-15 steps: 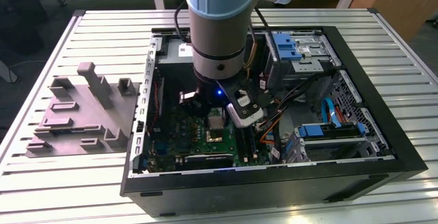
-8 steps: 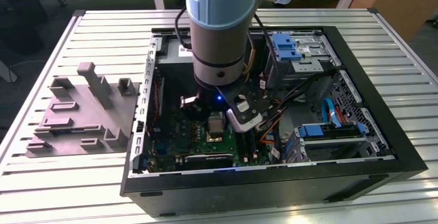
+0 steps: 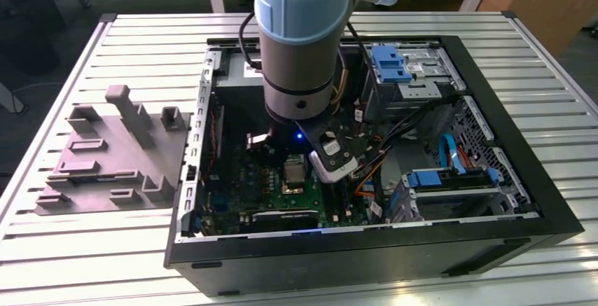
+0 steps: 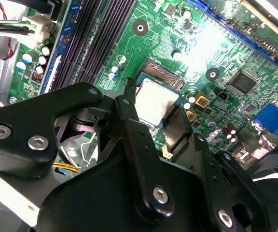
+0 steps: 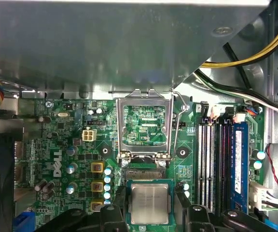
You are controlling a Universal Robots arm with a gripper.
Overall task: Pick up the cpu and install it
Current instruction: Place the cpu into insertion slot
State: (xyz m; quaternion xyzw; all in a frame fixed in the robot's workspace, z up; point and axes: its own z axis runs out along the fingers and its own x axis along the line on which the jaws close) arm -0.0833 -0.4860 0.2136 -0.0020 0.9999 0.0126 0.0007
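Note:
The cpu (image 5: 150,204) is a small square chip with a silvery top, held just above the motherboard socket (image 5: 129,202). In the second wrist view the cpu (image 4: 156,98) shows between the two black fingers (image 4: 128,104). My gripper (image 5: 150,192) hangs just above the socket, closed on the chip, with a finger against each side of it. The socket's metal load plate (image 5: 144,124) stands flipped up beyond the chip. In the exterior view the cpu (image 3: 294,174) is held above the green board under the arm's wrist (image 3: 332,155).
The open black computer case (image 3: 523,239) lies on a slatted metal table (image 3: 84,257). A grey moulded tray (image 3: 103,159) with raised blocks sits at the exterior view's left. Memory slots (image 5: 210,164), cables (image 5: 245,99) and blue drive brackets (image 3: 390,63) crowd around the socket.

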